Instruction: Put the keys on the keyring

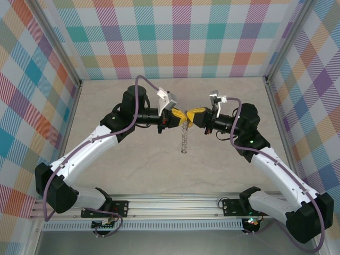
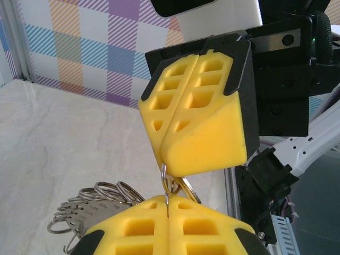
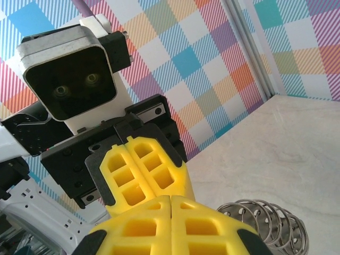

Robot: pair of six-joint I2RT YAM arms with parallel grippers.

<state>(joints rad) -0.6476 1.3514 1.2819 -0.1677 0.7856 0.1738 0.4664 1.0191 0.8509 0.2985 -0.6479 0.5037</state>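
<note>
Pale marbled worktop (image 1: 133, 170) inside plaid walls. The two white-and-black arms reach in from the near edge, and their tips meet above the worktop's centre, somewhat toward the far edge.

Left gripper (image 1: 179, 113) and right gripper (image 1: 194, 113), each with yellow honeycomb-block fingers, stand tip to tip. Both pincers are closed, the left one's pads pressed together, the right one's a hair apart. The left wrist view shows thin metal nipped at both seams.

Silvery-grey keyring (image 1: 184, 139), a bumpy chain of overlapping wire loops, hangs straight down from the meeting point over mid-worktop. Whether its lower end rests on the surface cannot be told. Its loops fan out just beside the left pincer's tips (image 2: 95, 204) and beside the right pincer's tips (image 3: 265, 218).

Small brass-tinted wire ring shows as a looped glint in the narrow gap between the two tips. It is too small to tell which pincer holds it, or whether it is already threaded.

Step in hand, as judged: the threading itself, with ring and key brought together. The next move calls for a small, fine slide or twist of one wrist against the other, with both grips kept firm so that neither piece slips free.
</note>
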